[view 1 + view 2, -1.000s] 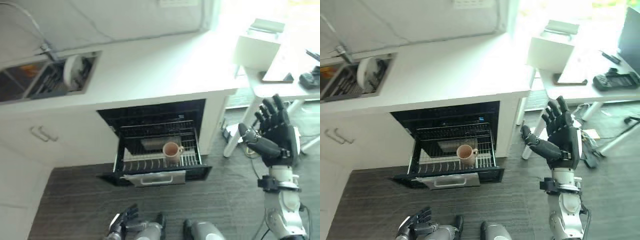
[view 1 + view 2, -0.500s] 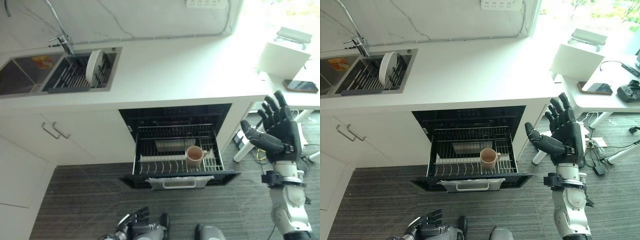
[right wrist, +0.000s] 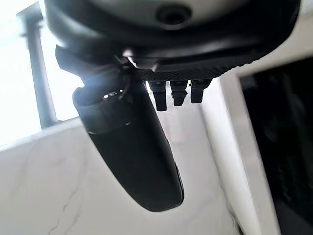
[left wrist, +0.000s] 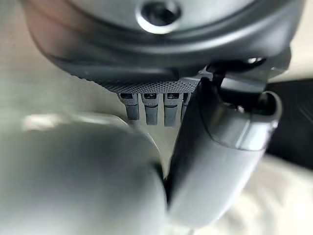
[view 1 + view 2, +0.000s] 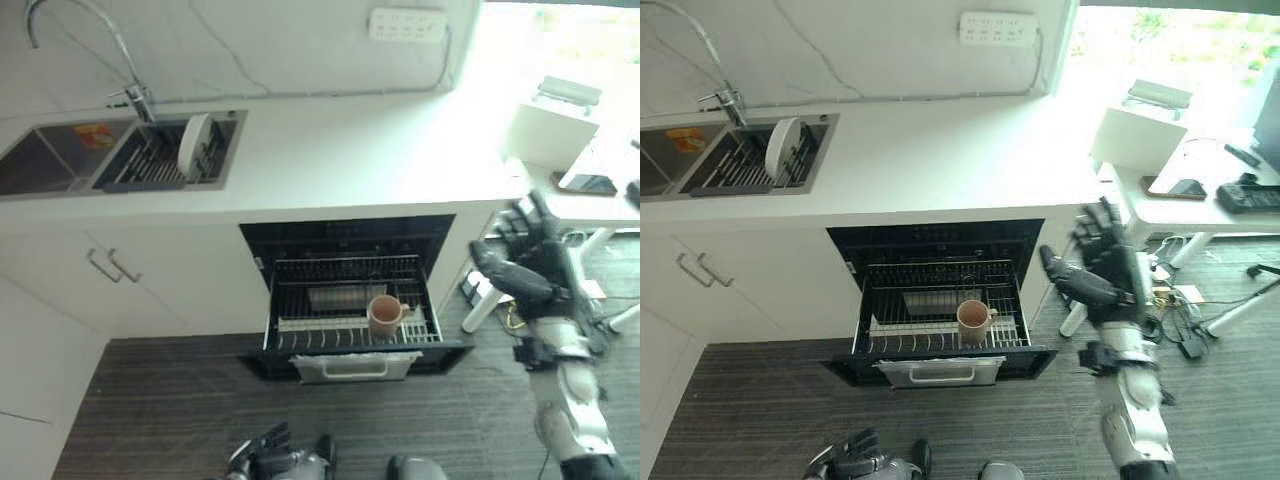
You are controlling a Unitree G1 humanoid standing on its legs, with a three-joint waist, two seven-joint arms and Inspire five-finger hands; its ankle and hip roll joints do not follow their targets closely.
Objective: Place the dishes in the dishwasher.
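A dishwasher drawer point(image 5: 352, 366) stands pulled out under the white counter point(image 5: 350, 150). Its wire rack point(image 5: 300, 300) holds a pink mug point(image 5: 384, 316) upright at the front right. A white plate point(image 5: 193, 146) stands on edge in the dish rack point(image 5: 150, 165) inside the sink at the counter's left. My right hand point(image 5: 540, 270) is raised to the right of the open drawer, level with it, fingers straight and spread, holding nothing. My left hand point(image 5: 262, 462) hangs low near the floor, in front of the drawer, fingers relaxed and empty.
A faucet point(image 5: 135, 95) rises behind the sink basin point(image 5: 55, 160). Cabinet doors with a bar handle point(image 5: 110, 266) lie left of the dishwasher. A white side table point(image 5: 1200, 200) with a white box point(image 5: 1137, 135) and small devices stands at the right, close behind my right hand.
The camera has swung, bringing the sink and faucet fully into view. My right hand has drifted a little left toward the drawer. The mug and plate have stayed put.
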